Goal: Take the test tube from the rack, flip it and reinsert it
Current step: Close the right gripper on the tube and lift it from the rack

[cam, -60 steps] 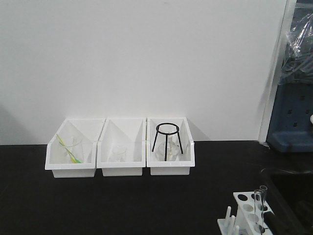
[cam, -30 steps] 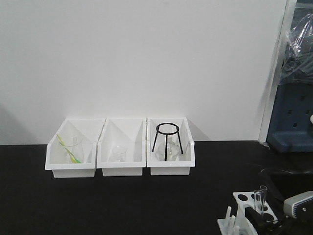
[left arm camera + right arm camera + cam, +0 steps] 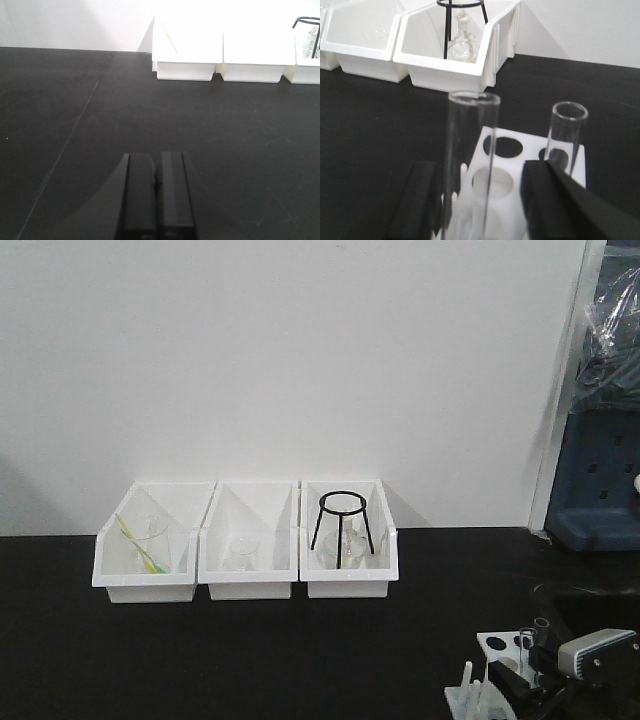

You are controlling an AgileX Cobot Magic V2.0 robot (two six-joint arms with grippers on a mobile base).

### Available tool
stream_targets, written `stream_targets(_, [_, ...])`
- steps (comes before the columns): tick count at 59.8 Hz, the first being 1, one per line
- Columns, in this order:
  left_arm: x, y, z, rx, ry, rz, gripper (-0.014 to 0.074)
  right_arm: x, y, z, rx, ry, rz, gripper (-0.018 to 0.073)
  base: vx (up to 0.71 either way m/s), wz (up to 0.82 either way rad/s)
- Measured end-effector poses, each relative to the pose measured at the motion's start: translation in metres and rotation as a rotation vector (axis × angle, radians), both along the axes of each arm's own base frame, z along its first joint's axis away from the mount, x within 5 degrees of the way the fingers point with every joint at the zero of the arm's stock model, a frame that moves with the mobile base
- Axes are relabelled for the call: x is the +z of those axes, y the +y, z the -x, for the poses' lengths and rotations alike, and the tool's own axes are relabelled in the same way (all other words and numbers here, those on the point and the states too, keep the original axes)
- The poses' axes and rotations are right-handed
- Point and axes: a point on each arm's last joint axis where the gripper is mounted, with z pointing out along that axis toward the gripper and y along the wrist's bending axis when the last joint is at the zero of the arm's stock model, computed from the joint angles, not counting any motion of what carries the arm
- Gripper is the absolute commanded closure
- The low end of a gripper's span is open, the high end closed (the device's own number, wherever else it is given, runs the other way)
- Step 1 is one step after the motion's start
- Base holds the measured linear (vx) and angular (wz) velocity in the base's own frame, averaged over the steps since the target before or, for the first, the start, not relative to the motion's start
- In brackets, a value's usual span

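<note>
The white rack (image 3: 490,644) stands at the table's front right, with pegs (image 3: 466,680) on its near left side. Two clear test tubes stand upright in it. In the right wrist view the near tube (image 3: 470,150) is between my right gripper's (image 3: 480,200) open fingers, close to the left finger (image 3: 417,200) and apart from the right one (image 3: 545,200). The far tube (image 3: 566,132) stands behind the right finger in the rack's top plate (image 3: 520,165). In the front view my right gripper (image 3: 522,682) is at the rack. My left gripper (image 3: 156,160) is shut and empty, low over bare black table.
Three white bins (image 3: 248,565) stand in a row against the back wall. The right bin holds a black tripod stand (image 3: 342,525) and glassware; the others hold beakers. Blue equipment (image 3: 600,480) stands at the far right. The bins also show in the left wrist view (image 3: 187,55).
My right arm has come into the front view from the lower right and moved up to the rack, its fingers now either side of the near tube. The tubes have not moved.
</note>
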Motion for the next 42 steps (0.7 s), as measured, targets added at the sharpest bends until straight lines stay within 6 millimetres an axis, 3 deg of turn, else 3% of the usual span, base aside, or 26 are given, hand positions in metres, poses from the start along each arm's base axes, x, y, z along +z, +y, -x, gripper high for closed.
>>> stream_targets(10, [0.000,0.000,0.000,0.000,0.000,0.000,0.0603,0.003,0.001,0.000,0.013,-0.027,-0.010,0.0572,0.00,0.00])
stream_targets(30, [0.000,0.000,0.000,0.000,0.000,0.000,0.0603,0.009,0.004,0.002,0.051,-0.053,0.007,0.0572,0.00,0.00])
stream_targets(34, [0.000,0.000,0.000,0.000,0.000,0.000,0.0603,0.021,0.004,0.002,0.050,-0.094,0.007,0.0573,0.00,0.00])
stream_targets(35, [0.000,0.000,0.000,0.000,0.000,0.000,0.0603,0.039,0.004,0.003,0.048,-0.151,-0.002,0.0573,0.00,0.00])
stream_targets(42, [0.000,0.000,0.000,0.000,0.000,0.000,0.0603,0.071,0.004,0.005,0.039,-0.238,-0.028,0.0573,0.00,0.00])
